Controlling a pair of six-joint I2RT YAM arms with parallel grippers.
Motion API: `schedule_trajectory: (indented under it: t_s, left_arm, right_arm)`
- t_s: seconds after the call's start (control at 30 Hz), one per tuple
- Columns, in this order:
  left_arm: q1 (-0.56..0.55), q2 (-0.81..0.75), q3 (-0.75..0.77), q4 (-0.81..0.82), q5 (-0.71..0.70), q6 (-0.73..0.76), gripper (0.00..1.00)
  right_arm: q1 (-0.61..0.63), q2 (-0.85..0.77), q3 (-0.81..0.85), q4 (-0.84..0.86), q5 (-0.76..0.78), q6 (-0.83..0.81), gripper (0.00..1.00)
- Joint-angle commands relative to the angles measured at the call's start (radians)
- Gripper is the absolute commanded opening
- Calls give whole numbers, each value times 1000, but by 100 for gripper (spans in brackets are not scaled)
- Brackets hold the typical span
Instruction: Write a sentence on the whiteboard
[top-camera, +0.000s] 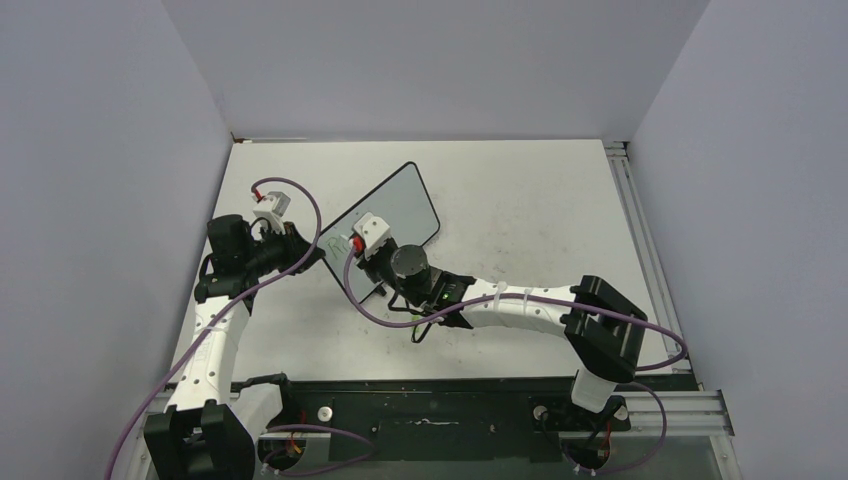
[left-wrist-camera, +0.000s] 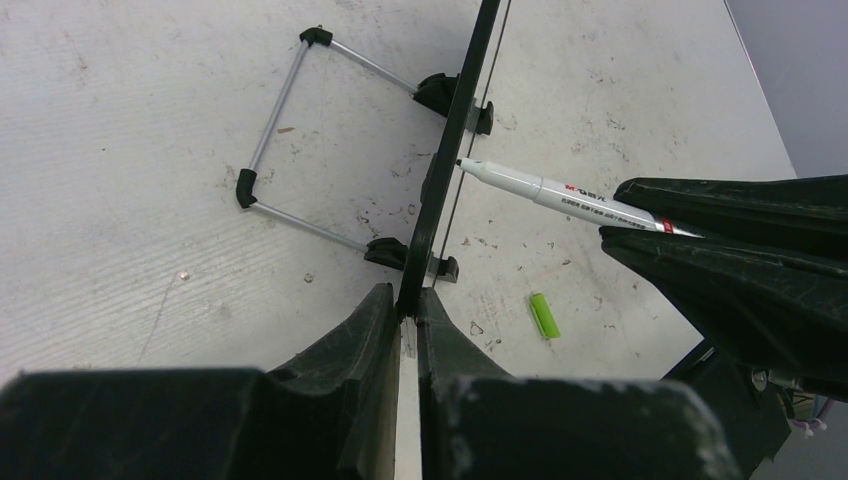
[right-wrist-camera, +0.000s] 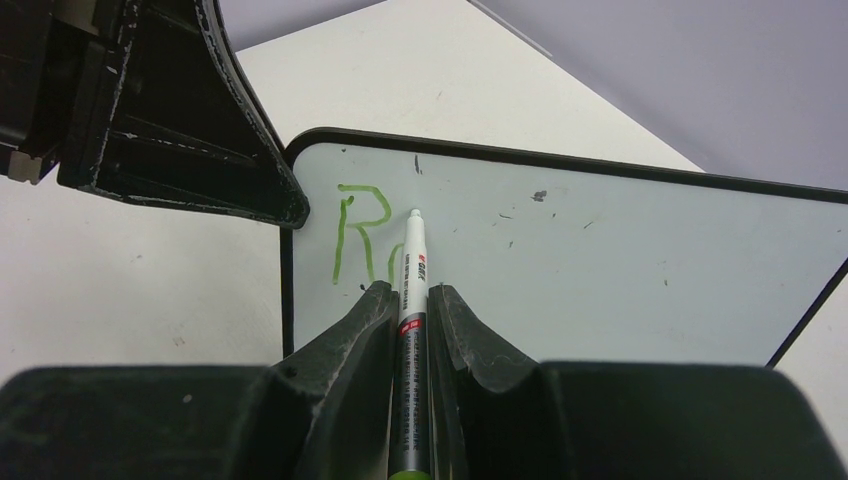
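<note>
The whiteboard (top-camera: 400, 205) stands tilted on the table, its white face (right-wrist-camera: 600, 260) towards my right wrist camera. My left gripper (left-wrist-camera: 408, 305) is shut on the board's black edge (left-wrist-camera: 455, 150), which shows edge-on in the left wrist view. My right gripper (right-wrist-camera: 412, 295) is shut on a white and grey marker (right-wrist-camera: 412, 260), whose tip rests on the board (left-wrist-camera: 462, 162). Of the sentence, a green "R" (right-wrist-camera: 358, 225) and a short stroke beside it show near the board's left edge. The marker hides whatever lies right behind it.
A green marker cap (left-wrist-camera: 541, 315) lies on the scuffed tabletop in front of the board. The board's wire stand (left-wrist-camera: 290, 120) reaches out behind it. Grey walls (top-camera: 120, 150) close the table in on three sides.
</note>
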Motion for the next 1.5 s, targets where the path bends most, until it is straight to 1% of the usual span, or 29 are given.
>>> schedule_trajectory:
  t_s: [0.0, 0.4, 0.6, 0.73, 1.07, 1.47]
  left_arm:
    - [5, -21, 49, 27, 21, -3, 0]
    - [5, -24, 47, 29, 24, -4, 0]
    - [5, -12, 54, 14, -11, -4, 0]
    - [4, -12, 56, 12, -13, -1, 0]
    - [4, -17, 53, 15, -3, -1, 0]
    - [4, -17, 51, 16, 1, -1, 0]
  right_arm:
    - [-7, 21, 38, 59, -19, -2, 5]
    - [-8, 32, 44, 53, -12, -3, 5]
    - [15, -43, -7, 51, 32, -17, 5]
    - [17, -69, -41, 50, 55, 1, 5]
    - [-21, -52, -48, 67, 38, 21, 5]
    - [-30, -23, -24, 78, 18, 17, 5]
